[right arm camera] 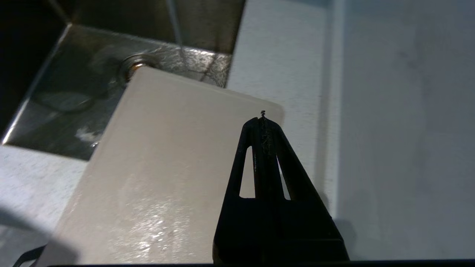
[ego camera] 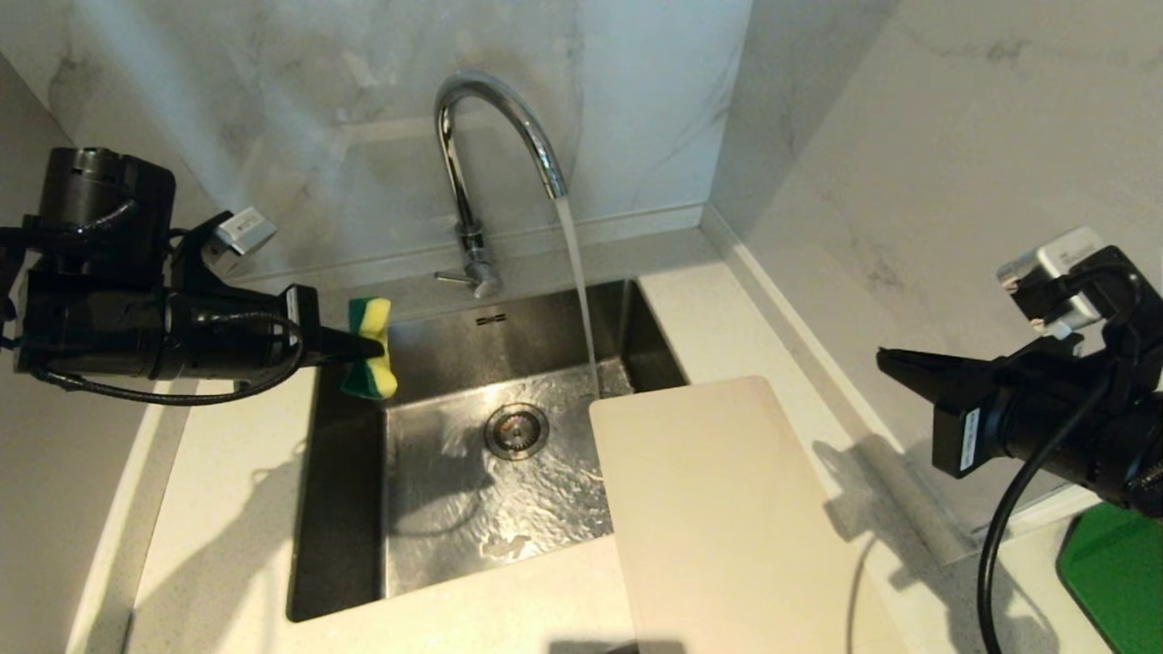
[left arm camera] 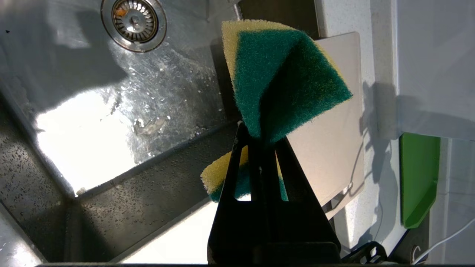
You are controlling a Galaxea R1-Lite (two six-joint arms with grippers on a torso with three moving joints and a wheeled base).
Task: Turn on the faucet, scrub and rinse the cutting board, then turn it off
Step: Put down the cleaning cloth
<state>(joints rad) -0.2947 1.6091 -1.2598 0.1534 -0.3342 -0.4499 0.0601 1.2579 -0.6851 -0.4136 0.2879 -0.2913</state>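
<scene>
Cream cutting board (ego camera: 727, 518) lengthwise beside sink (ego camera: 345, 509)

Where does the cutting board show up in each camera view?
Head view: the cutting board lies lower centre-right, its far corner overhanging the sink.
Left wrist view: cutting board at centre-right, partly behind the sponge.
Right wrist view: cutting board fills the centre-left, beneath the right tool.
Shared landmark: the sink drain.
</scene>
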